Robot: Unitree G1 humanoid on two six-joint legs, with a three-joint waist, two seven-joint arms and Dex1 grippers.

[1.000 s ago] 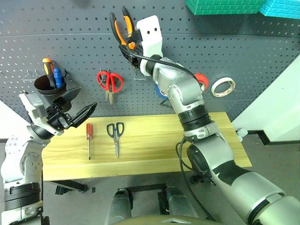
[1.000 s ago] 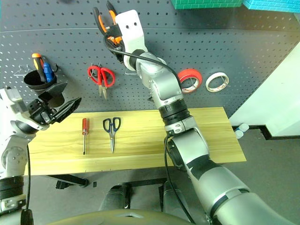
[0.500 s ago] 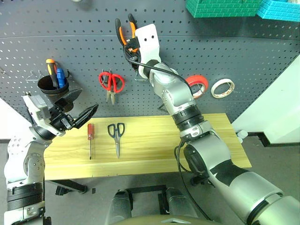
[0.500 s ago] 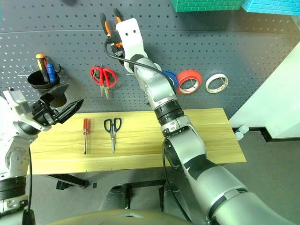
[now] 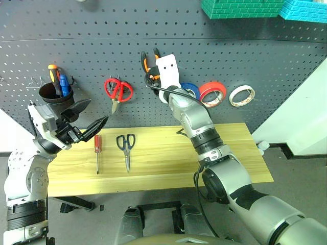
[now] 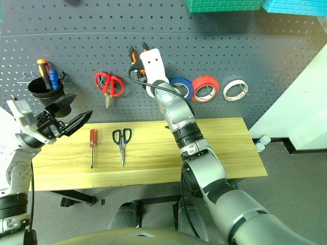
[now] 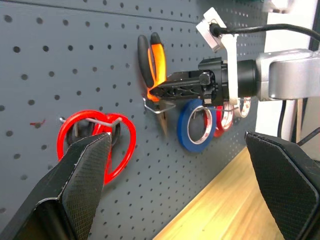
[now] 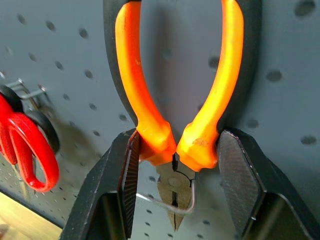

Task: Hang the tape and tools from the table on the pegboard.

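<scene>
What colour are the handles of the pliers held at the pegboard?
Orange with black outer edges; the pliers show best in the right wrist view.

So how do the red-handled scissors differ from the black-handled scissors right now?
The red-handled scissors hang on the pegboard, blades pointing down; the black-handled scissors lie flat on the table. The red pair's handles are bright red, the other pair's dark. No gripper touches either one. Both are closed, with their handles toward the top of the head views.
</scene>
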